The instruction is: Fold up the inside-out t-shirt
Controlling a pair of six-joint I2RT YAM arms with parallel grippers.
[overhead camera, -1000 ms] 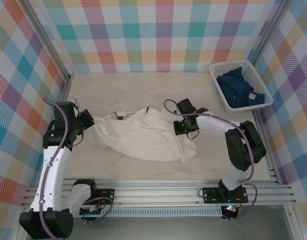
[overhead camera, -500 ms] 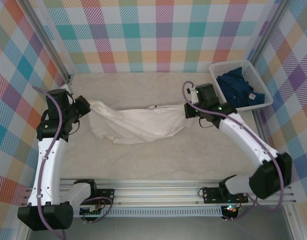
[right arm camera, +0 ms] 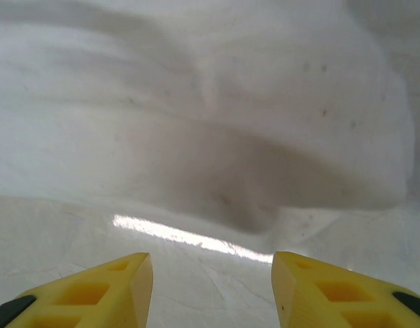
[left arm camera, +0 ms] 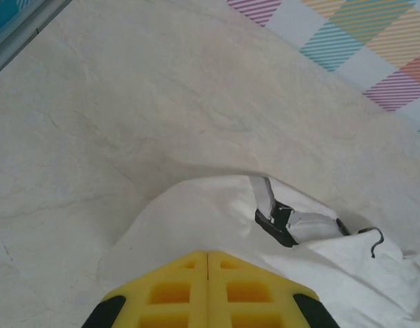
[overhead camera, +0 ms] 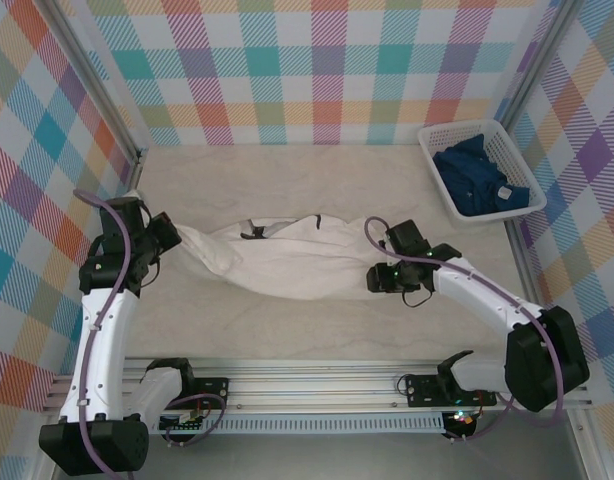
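The inside-out t-shirt [overhead camera: 287, 258] is white and lies stretched left to right across the middle of the table, its small dark tag [overhead camera: 252, 235] near the upper edge. My left gripper [overhead camera: 169, 233] is shut on the t-shirt's left end; in the left wrist view the yellow fingers [left arm camera: 176, 290] press together with white cloth [left arm camera: 203, 212] coming out from under them and the dark tag [left arm camera: 282, 222] beyond. My right gripper [overhead camera: 372, 278] sits at the shirt's right end, open, with bare table between its fingertips [right arm camera: 128, 280] and the cloth edge [right arm camera: 217, 137] just ahead.
A white basket [overhead camera: 432, 170] with a dark blue garment [overhead camera: 482, 180] stands at the back right corner. Checked walls close in the table on three sides. A metal rail [overhead camera: 367, 385] runs along the near edge.
My right gripper has let go of the shirt's right end and opened, after moving nearer. The shirt has dropped flatter onto the table. The left gripper has shifted slightly nearer, still shut.
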